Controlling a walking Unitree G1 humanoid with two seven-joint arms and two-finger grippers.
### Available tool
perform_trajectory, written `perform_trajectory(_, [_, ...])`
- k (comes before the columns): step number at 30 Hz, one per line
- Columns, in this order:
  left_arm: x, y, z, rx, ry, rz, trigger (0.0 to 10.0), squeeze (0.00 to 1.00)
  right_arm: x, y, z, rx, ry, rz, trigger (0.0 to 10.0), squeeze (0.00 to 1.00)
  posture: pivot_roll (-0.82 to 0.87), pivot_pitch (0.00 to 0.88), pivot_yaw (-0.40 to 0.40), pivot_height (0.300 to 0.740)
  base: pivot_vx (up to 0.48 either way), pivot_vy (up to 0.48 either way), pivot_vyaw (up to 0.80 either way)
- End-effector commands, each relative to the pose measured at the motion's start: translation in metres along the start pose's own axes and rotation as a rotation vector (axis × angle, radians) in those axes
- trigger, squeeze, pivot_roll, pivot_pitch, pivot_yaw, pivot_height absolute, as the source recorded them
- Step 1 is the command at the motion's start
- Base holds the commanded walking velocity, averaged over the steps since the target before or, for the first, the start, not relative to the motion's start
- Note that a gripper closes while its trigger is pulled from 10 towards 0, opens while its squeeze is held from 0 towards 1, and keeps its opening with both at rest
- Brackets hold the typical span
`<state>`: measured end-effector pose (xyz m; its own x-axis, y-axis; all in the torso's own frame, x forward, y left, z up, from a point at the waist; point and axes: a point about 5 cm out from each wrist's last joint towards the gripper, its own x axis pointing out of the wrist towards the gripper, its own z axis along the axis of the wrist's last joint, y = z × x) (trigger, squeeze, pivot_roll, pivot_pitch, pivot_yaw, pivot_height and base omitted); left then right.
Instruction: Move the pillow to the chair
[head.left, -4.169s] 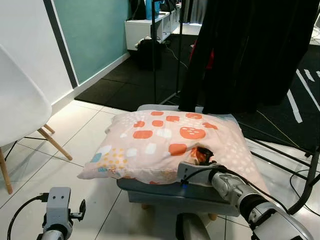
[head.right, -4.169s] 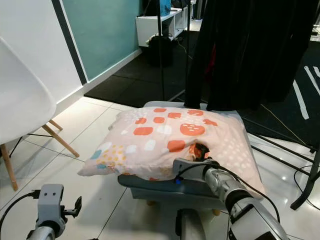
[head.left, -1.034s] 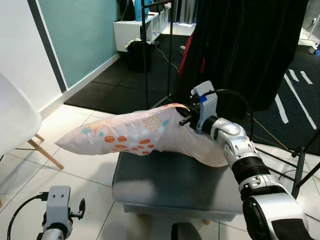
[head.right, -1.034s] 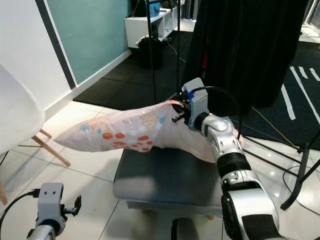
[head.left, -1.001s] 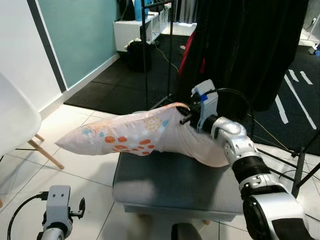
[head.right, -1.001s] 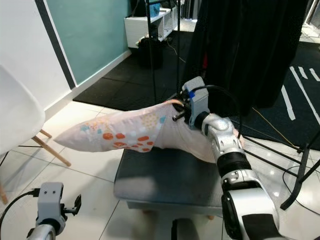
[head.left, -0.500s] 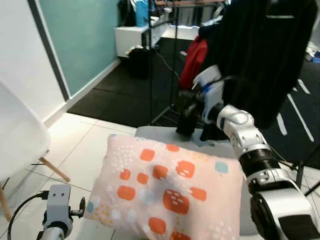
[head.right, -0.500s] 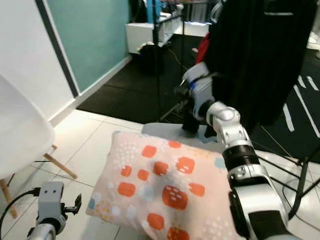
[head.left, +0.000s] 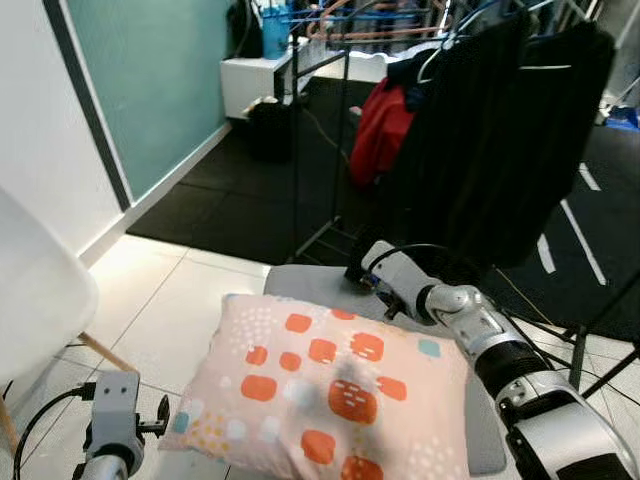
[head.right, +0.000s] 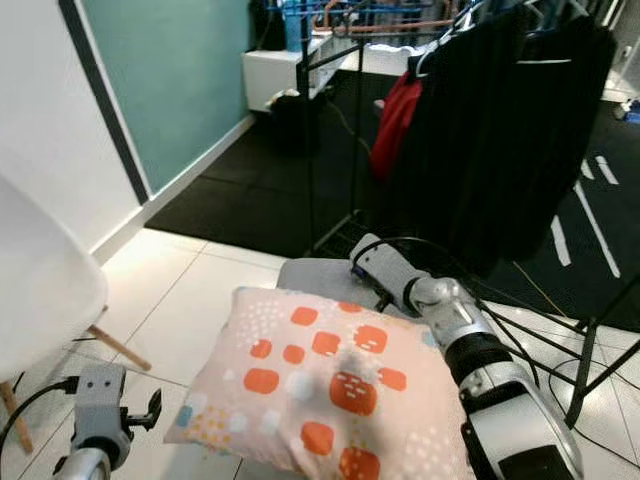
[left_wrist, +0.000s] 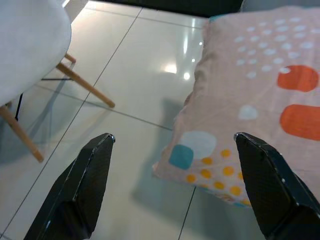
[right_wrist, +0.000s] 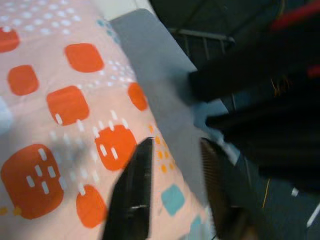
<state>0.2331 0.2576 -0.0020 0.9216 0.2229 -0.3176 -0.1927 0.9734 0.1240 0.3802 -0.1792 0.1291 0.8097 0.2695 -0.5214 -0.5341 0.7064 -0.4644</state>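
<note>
Right now the pillow (head.left: 325, 392) lies flat on the grey stool (head.left: 300, 281), its near-left corner hanging past the edge over the tiles, so it has not reached the chair (head.left: 40, 310), which stands well apart at the robot's left. The right gripper (right_wrist: 172, 192) hovers low at the pillow's far edge, near where fabric meets the bare stool top; its jaws stand a little apart with nothing between them, and they hold nothing. That spot looks chosen to give a thin edge to pinch, since the plump middle would be too thick for two narrow fingers. The left gripper (left_wrist: 175, 187) hangs low beside the stool, jaws spread wide and empty, looking down on the overhanging corner and the chair's wooden legs (left_wrist: 85, 87). Behind the stool a rack of dark clothes (head.right: 500, 130) crowds the right arm's side, so any lift would best swing leftward, away from the hanging garments and toward the seat.
</note>
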Motion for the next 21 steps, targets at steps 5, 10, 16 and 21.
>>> perform_trajectory(5, [-0.004,0.001,-0.01,-0.009,0.044,0.009,10.0,0.0,0.005,0.009,-0.011,0.223,-0.01,0.014,10.0,1.0,-0.16,0.038,-0.037,0.7,0.0,0.0,0.0])
perform_trajectory(10, [-0.004,0.001,-0.011,-0.009,0.049,0.009,10.0,0.0,0.009,0.028,-0.021,0.264,0.029,0.091,10.0,0.0,-0.16,0.029,-0.036,0.685,0.0,0.0,0.0])
perform_trajectory(16, [-0.004,0.001,-0.011,-0.007,0.053,0.009,10.0,0.0,0.01,0.031,-0.025,0.264,0.062,0.093,10.0,0.0,-0.16,0.029,-0.035,0.665,0.0,0.0,0.0])
perform_trajectory(21, [-0.004,0.002,-0.01,-0.007,0.052,0.011,10.0,0.0,0.009,0.03,-0.034,0.231,0.118,0.082,10.0,0.0,-0.16,0.043,-0.037,0.645,0.0,0.0,0.0])
